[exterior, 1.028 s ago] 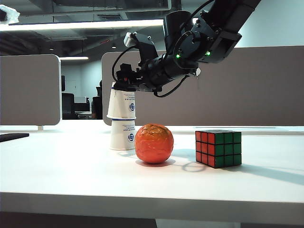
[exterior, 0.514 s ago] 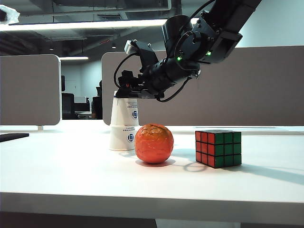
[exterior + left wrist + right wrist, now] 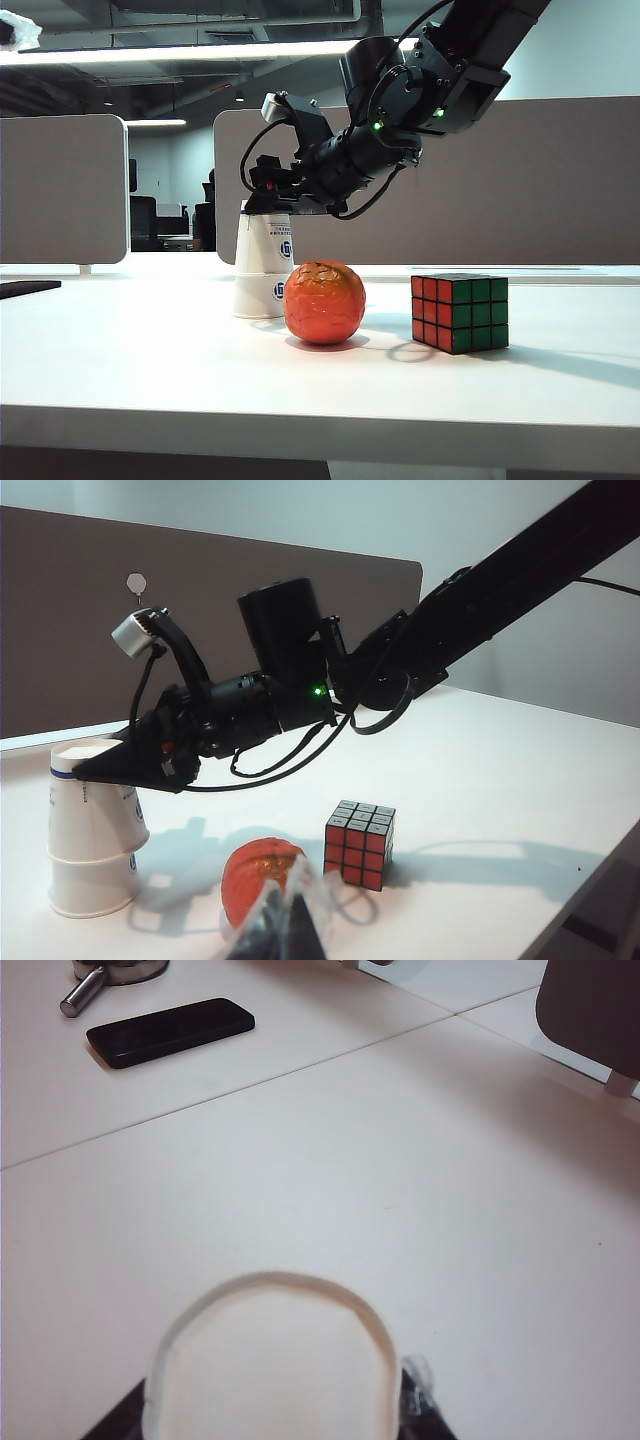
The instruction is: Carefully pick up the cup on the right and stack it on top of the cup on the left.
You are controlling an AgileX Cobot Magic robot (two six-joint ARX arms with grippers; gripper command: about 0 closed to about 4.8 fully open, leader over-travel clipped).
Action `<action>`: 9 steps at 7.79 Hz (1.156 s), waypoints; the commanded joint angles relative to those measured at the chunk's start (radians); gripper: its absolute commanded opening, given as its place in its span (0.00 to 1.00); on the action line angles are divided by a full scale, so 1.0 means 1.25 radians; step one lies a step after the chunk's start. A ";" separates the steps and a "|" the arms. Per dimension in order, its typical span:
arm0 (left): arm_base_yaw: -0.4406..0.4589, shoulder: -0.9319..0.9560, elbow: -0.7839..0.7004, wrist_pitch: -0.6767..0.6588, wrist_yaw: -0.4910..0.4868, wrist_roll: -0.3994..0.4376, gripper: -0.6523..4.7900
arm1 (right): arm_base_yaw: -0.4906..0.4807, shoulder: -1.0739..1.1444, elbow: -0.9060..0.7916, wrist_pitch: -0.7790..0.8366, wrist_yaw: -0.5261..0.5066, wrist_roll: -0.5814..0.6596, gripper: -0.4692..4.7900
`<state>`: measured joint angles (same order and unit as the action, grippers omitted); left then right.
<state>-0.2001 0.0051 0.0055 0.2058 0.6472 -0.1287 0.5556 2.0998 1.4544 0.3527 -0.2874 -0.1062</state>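
1. Left gripper (image 3: 285, 935): low in the left wrist view; fingers shut, empty.
2. Lower cup (image 3: 258, 298): inverted, toward the worktop's (image 3: 150, 370) far edge.
3. Upper cup (image 3: 265, 243): nested over it, pinched by the right gripper's (image 3: 262, 203) fingers.
4. Ball (image 3: 324, 302), then cube (image 3: 459, 312): rightward, nearer the front edge.

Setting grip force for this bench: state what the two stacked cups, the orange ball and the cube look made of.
Two white upside-down stacked cups: apparently paper, matte, printed blue logo. Orange-red bumpy ball: probably rubber or soft plastic, slight sheen, wrinkled skin. Multicoloured puzzle cube: hard glossy plastic, black frame. The right hand grips the top cup.
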 commanded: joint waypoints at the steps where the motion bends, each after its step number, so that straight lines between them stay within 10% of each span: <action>1: -0.001 0.000 0.002 0.010 0.003 -0.002 0.11 | 0.002 -0.004 0.004 0.007 -0.003 -0.002 0.58; 3: -0.001 0.000 0.002 0.011 0.003 -0.002 0.11 | 0.002 -0.004 0.004 0.008 -0.003 -0.002 0.77; 9: 0.000 0.000 0.002 0.010 0.003 -0.002 0.11 | -0.030 -0.058 0.007 0.125 0.104 0.001 0.77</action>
<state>-0.2001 0.0051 0.0055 0.2058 0.6472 -0.1287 0.5362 2.0487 1.4601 0.5095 -0.1757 -0.1062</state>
